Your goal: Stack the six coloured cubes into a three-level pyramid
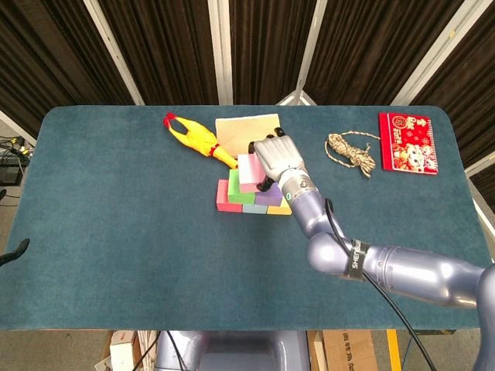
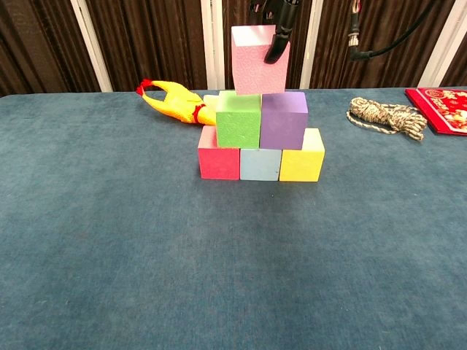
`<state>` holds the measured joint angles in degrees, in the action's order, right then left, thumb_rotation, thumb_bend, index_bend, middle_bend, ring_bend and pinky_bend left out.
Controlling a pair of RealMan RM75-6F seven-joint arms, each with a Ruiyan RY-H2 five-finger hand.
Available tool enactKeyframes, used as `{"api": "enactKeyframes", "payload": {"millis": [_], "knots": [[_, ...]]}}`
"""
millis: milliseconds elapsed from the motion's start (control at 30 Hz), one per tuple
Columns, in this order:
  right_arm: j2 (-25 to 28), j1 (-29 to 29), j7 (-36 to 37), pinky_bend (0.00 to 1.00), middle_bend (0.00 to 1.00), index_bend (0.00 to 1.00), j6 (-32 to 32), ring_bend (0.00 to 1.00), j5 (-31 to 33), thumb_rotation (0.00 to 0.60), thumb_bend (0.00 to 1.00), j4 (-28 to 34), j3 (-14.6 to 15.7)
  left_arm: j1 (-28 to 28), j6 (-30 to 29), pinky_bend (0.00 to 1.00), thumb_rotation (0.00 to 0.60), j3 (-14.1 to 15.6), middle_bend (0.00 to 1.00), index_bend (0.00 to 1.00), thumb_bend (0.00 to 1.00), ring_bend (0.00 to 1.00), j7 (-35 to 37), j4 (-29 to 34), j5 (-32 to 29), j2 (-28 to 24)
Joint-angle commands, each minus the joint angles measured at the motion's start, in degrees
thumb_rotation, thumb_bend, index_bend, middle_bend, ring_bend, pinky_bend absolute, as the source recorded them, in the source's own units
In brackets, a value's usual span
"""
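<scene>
The right hand [image 1: 277, 157] grips a pink cube [image 2: 259, 60] over the seam between the green cube [image 2: 238, 120] and purple cube [image 2: 283, 121], to cap the pyramid.

My right hand [image 1: 277, 157] is showing pale grey, shell-like fingers with black at the joints. My glossy silver-grey right arm [image 1: 387, 267] is swelling into rounded segments, wearing a black band with white lettering. A thin black cable [image 1: 387, 294] is running along it, starting near the wrist and trailing beyond that band.
</scene>
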<state>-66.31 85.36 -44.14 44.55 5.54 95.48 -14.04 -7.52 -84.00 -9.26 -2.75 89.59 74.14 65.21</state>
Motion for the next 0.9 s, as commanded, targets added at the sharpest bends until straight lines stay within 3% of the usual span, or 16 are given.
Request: {"api": "enactKeyframes", "payload": {"millis": [33, 367, 900], "knots": [[-0.8, 0.8, 0.0, 0.00, 0.41, 0.51, 1.5, 0.20, 1.0, 0.600, 0.28, -0.6, 0.5, 0.0, 0.1, 0.00, 0.600, 0.0, 0.03, 0.09, 0.29, 0.00, 0.1, 0.0, 0.0, 0.0], [-2.1, 2.4, -0.8, 0.00, 0.41, 0.51, 2.2, 0.20, 4.9, 0.600, 0.28, -2.4, 1.0, 0.1, 0.1, 0.00, 0.600, -0.2, 0.03, 0.09, 0.29, 0.00, 0.1, -0.3, -0.3, -0.1], [-4.2, 2.3, 0.1, 0.00, 0.41, 0.51, 1.1, 0.20, 3.8, 0.600, 0.29, -3.7, 1.3, 0.1, 0.1, 0.00, 0.600, -0.4, 0.03, 0.09, 0.29, 0.00, 0.2, -0.7, -0.5, 0.1]]}}
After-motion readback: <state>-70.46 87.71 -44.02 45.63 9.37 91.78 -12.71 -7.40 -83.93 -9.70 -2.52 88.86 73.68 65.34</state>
